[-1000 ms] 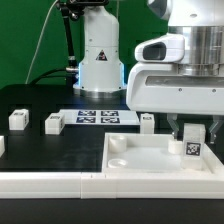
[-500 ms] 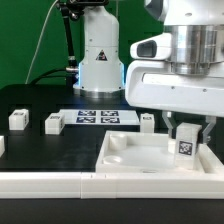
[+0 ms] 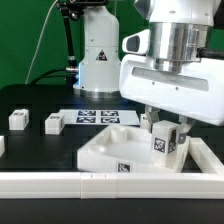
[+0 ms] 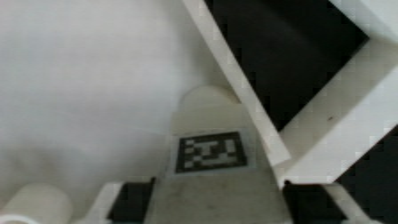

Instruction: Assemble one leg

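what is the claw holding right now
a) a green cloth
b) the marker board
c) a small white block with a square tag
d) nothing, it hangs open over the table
c: in the exterior view the claw is shut on the leg, a small white block with a black-and-white tag facing the camera, held over the large white panel; the wrist view shows another of its tags between the fingers.

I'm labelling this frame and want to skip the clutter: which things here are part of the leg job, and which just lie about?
In the job:
- the leg, held in the gripper
- the white panel under it, with corner sockets

Lying about:
- several loose white blocks on the table's far side
- the marker board
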Controlling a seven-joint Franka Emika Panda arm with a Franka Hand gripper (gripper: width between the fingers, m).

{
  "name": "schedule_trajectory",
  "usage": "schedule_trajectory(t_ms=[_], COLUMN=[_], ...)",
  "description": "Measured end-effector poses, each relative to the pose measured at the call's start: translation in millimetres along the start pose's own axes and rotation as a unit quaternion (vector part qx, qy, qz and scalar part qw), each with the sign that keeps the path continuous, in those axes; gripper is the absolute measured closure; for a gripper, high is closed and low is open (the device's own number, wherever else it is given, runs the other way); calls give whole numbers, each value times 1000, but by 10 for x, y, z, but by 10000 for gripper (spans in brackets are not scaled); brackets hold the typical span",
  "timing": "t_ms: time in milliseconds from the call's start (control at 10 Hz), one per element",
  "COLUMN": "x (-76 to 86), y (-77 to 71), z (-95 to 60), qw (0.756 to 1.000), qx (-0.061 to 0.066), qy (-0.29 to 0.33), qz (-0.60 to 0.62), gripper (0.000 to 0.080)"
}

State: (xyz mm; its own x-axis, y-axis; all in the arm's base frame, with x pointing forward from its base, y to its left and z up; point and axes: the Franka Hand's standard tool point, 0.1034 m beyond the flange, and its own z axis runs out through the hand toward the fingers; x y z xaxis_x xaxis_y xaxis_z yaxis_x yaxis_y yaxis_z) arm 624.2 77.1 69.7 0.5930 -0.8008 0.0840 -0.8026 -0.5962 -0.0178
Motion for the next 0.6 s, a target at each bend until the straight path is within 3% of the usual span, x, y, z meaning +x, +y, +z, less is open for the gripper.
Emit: schedule_trajectory(t_ms=[100, 200, 300, 600], x=[0, -1, -1, -1], y=[0, -1, -1, -1], z=[0, 0, 0, 1], qw=[1000, 1000, 1000, 1000], qx=[0, 0, 1, 1], qy=[0, -1, -1, -1], qz=[1, 1, 2, 2], gripper=[255, 255, 171, 151])
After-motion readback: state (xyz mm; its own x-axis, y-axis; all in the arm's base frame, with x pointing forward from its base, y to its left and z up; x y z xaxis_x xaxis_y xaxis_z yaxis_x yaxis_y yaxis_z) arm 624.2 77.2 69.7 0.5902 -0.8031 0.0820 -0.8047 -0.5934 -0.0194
